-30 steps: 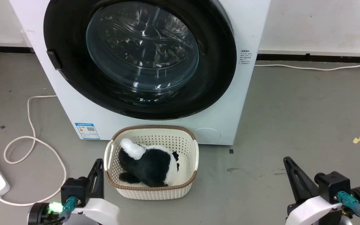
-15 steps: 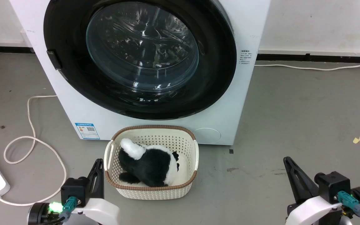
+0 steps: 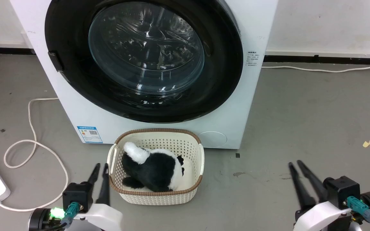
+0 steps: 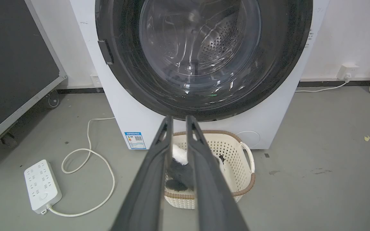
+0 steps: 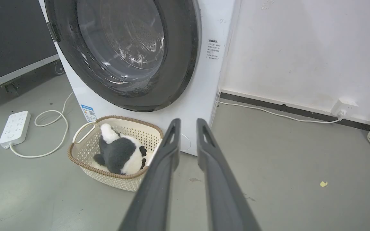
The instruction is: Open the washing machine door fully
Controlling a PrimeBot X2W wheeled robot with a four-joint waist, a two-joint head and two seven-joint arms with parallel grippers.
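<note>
Well beyond left end effector (image 3: 101, 165), washing machine door (image 3: 146, 48)

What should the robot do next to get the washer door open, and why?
Probably lift the left gripper toward the black tab at the left edge of the washing machine door: the door looks shut, and that gripper sits low beside the basket, jaws parted.
</note>
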